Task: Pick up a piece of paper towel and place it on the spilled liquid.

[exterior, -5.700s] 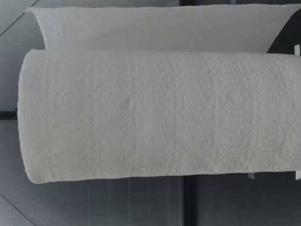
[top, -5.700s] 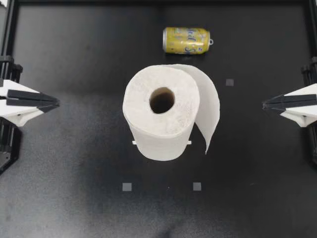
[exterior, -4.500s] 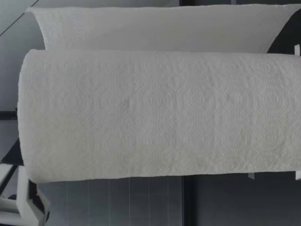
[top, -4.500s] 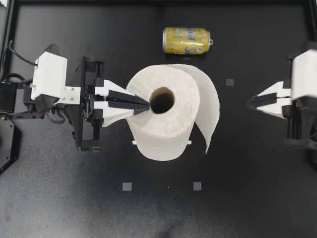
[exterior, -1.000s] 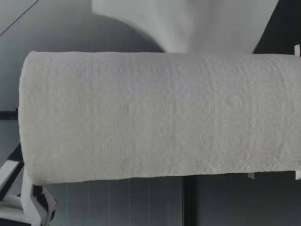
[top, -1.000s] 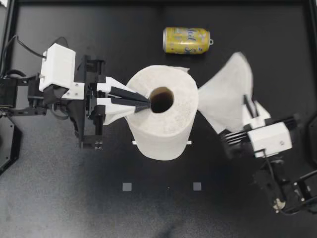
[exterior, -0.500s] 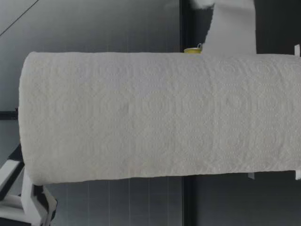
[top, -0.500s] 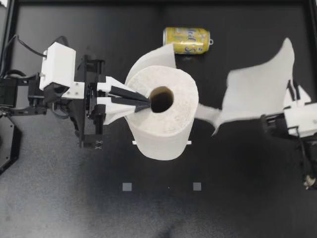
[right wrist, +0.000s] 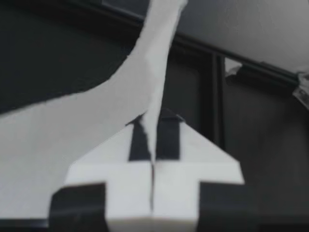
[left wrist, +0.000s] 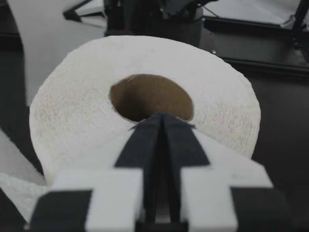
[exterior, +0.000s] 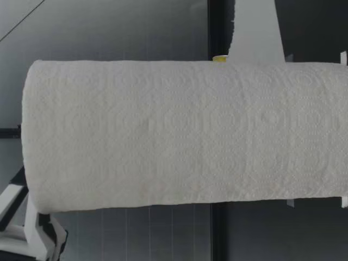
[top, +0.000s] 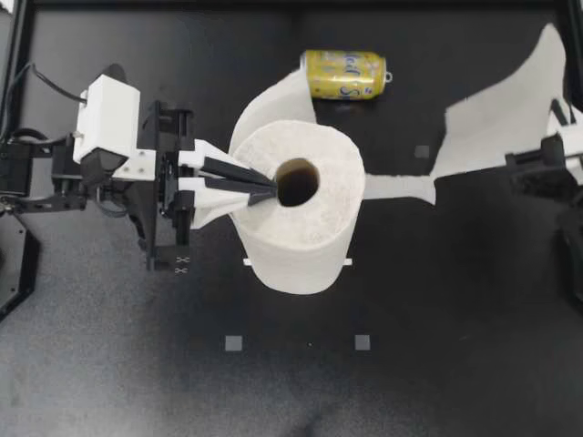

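Overhead, left jaws together atop roll (top: pixel 296 223), right jaws clamped on sheet (top: pixel 499 118), seen only wrist-side

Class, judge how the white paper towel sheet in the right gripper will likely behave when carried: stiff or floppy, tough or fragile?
Probably floppy: the white paper towel sheet curls and bends from the right gripper. Likely fragile: only a narrow strip joins it to the white roll.
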Tool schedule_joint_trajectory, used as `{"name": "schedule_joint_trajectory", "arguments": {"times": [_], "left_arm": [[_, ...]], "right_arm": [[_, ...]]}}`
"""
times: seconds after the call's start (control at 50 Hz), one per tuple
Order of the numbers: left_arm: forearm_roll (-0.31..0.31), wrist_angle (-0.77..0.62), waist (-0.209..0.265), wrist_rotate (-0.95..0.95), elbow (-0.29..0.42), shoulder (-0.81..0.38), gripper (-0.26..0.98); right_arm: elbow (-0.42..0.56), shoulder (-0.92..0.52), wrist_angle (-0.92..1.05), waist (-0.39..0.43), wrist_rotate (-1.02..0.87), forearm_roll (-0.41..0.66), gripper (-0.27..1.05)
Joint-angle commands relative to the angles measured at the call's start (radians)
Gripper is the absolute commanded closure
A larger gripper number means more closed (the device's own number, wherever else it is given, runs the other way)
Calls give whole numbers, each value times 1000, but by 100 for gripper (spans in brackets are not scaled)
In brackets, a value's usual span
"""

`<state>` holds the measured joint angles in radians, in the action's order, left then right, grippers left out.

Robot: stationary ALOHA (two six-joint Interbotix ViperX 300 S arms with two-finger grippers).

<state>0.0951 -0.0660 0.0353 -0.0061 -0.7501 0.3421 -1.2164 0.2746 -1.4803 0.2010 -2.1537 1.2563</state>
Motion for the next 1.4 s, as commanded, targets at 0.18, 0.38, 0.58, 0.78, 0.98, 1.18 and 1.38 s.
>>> {"name": "schedule_joint_trajectory", "arguments": {"times": [0.18, 0.38, 0.58, 0.78, 0.98, 1.18, 1.38], "left_arm": [[9, 41, 17, -5, -21, -89, 57], [11, 41, 17, -3, -12, -110, 57], [11, 37, 17, -3, -8, -110, 57], [11, 31, 17, -3, -5, -107, 57], [11, 29, 17, -3, -3, -104, 57], [11, 23, 17, -3, -3, -103, 57], [11, 23, 15, -2, 2, -94, 57]], "right_arm": [[-63, 104, 66, -265, 78, 158, 96], [-94, 282, 186, -344, 92, 268, 96], [-23, 382, 523, -344, 98, 400, 96], [74, 368, 804, -344, 98, 403, 96], [109, 318, 848, -353, 81, 403, 96], [95, 144, 836, -436, 40, 407, 96], [130, -55, 762, -495, 38, 416, 96]]}}
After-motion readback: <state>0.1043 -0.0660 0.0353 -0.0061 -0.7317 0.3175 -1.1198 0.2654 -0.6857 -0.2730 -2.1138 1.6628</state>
